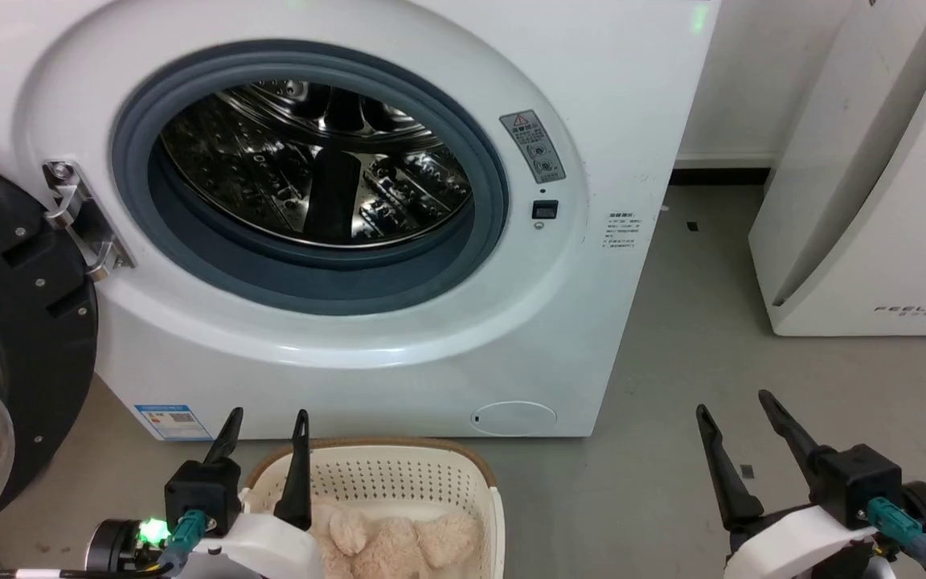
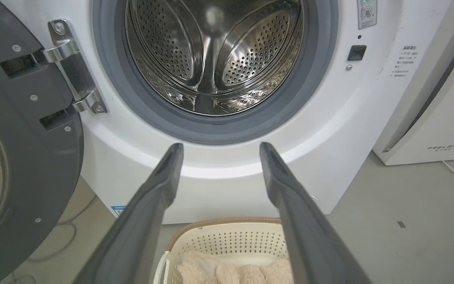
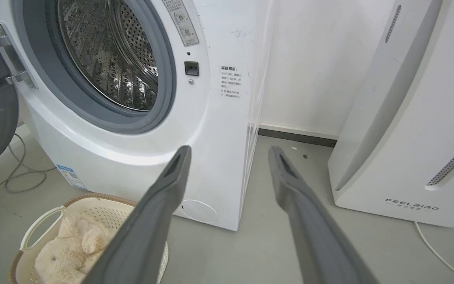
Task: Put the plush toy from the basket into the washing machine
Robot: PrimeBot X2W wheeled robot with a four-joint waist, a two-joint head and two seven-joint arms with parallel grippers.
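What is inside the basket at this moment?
The plush toy lies inside the basket, and nothing else shows there. The floor beneath the toy is covered, so anything under it cannot be seen.

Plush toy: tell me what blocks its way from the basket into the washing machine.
Nothing visible does. The plush toy lies uncovered in the basket; the washing machine has its door swung open at left, and its drum looks empty.

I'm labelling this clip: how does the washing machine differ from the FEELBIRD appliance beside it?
The washing machine has a round grey-sealed opening showing a steel drum; the FEELBIRD appliance has a plain closed front. The washing machine's black door hangs open; the appliance shows no door. Both are white, standing on the floor.
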